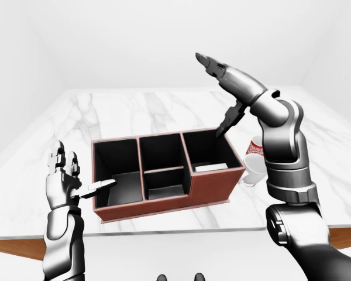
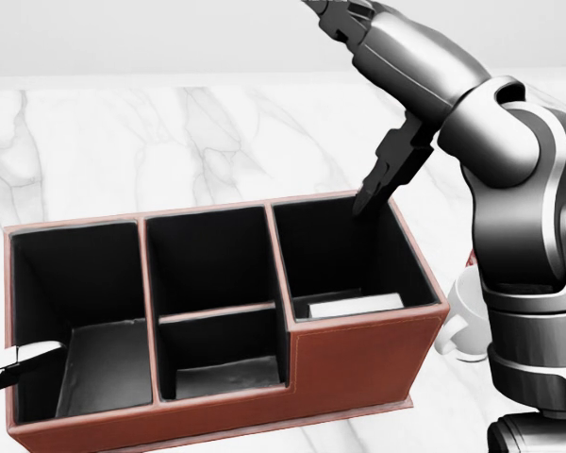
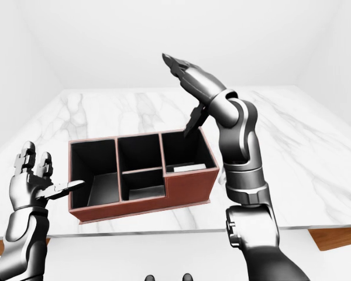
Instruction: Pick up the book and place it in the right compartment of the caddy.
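**Book in caddy, right robot hand up and empty**

The book (image 2: 347,305) stands upright in the caddy's right compartment, a pale grey slab with a white top edge; no title readable. The caddy (image 2: 358,363) is a rectangular box with reddish-brown leather-look outer walls and matte black inside. It has a large left bay, a middle section split in two by a low divider, and the right bay. It sits on a white marble-veined bench (image 1: 164,108) with a brown wood edge showing at the lower corners of the eye views.

Right robot hand (image 2: 358,113) hangs above the caddy's right compartment, fingers spread apart, holding nothing, thumb pointing down toward the top-right corner of the rim. The arm is glossy grey-and-black metal.

Left robot hand (image 1: 67,178) is left of the caddy, fingers apart and upright, one finger reaching over the left wall into the left bay.

A white cup (image 1: 254,164) stands just right of the caddy, partly hidden by the right arm; a separate red-and-white object is behind it.
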{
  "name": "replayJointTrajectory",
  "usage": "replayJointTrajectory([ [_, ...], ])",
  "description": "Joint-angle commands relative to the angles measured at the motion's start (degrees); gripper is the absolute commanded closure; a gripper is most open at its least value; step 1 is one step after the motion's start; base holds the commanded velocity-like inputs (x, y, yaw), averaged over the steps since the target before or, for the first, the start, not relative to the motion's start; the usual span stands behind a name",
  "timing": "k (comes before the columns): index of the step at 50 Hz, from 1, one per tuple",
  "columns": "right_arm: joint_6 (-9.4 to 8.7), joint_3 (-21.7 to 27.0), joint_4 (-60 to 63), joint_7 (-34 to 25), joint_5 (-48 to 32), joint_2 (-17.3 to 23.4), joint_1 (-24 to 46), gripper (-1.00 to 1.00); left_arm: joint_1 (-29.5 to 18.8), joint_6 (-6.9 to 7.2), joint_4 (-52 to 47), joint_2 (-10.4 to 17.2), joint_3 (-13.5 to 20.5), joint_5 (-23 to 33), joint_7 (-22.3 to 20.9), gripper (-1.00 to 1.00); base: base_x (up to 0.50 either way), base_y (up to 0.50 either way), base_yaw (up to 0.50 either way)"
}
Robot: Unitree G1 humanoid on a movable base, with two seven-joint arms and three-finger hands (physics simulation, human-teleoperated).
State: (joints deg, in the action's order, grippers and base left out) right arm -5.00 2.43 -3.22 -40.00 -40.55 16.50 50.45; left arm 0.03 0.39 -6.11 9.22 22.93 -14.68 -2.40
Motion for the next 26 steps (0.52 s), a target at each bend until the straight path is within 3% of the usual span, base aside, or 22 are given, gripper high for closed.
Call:
replayJointTrajectory([
  [1, 0.0, -0.1, 6.4, 0.0, 0.1, 0.6, 2.8, -1.0, 0.1, 0.11, -0.2, 0.0, 0.1, 0.0, 0.0, -1.0, 0.0, 0.0, 0.0],
  [21, 0.0, 1.3, 5.7, 0.0, 3.9, 2.3, 5.0, -1.0, 0.3, 0.39, -0.7, -0.2, 0.0, 0.0, 0.0, -1.0, 0.0, 0.0, 0.0],
  [26, 0.0, 1.1, 6.3, 0.0, 4.2, 2.4, 5.1, -1.0, 0.2, -0.14, -0.1, -0.2, -0.1, 0.2, -0.1, -1.0, 0.0, 0.0, 0.0],
])
